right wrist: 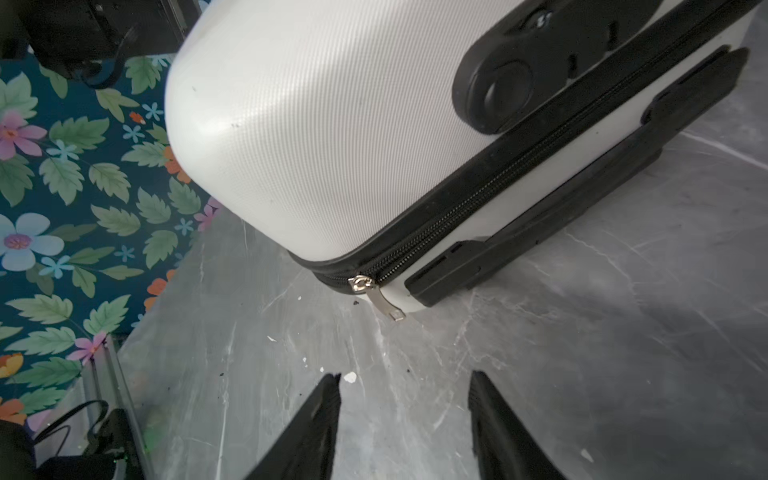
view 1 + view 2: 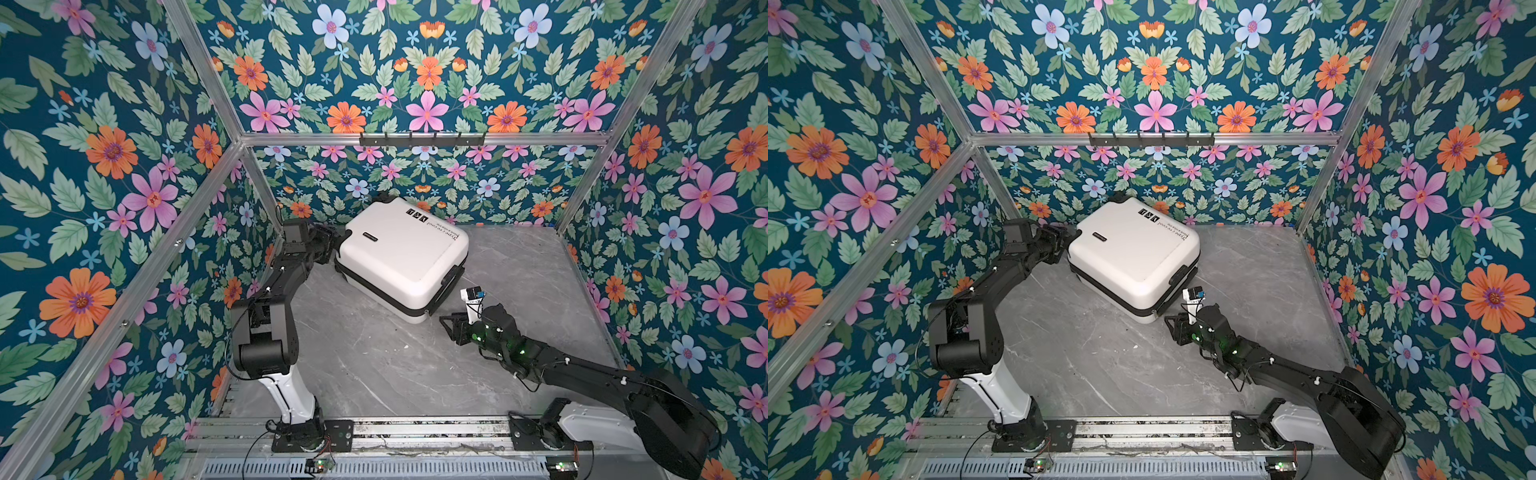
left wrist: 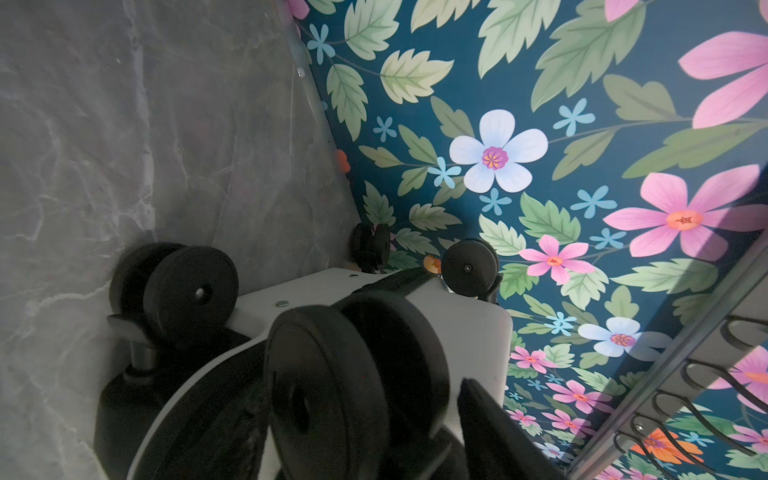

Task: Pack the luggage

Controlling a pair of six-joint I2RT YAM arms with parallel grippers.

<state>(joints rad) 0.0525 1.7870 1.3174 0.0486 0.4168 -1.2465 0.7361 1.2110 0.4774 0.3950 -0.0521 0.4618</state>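
The luggage [image 2: 399, 249] [image 2: 1129, 249] is a white hard-shell suitcase with a black zipper band, lying flat and closed near the back wall. My left gripper [image 2: 332, 245] is at its wheel end. In the left wrist view a black spinner wheel [image 3: 332, 386] fills the space between the jaws, with one finger [image 3: 498, 424] against its housing. My right gripper [image 2: 451, 328] [image 1: 405, 376] hovers open and empty over the table, a short way from the luggage's near corner. The silver zipper pull [image 1: 376, 297] hangs at that corner, beside a black handle [image 1: 561, 199].
Floral walls stand close behind and left of the luggage. A black hook rail [image 2: 422, 139] runs along the back frame bar. Grey marble table [image 2: 374, 365] lies bare between the arms. Other black wheels [image 3: 183, 286] stick out at the luggage's end.
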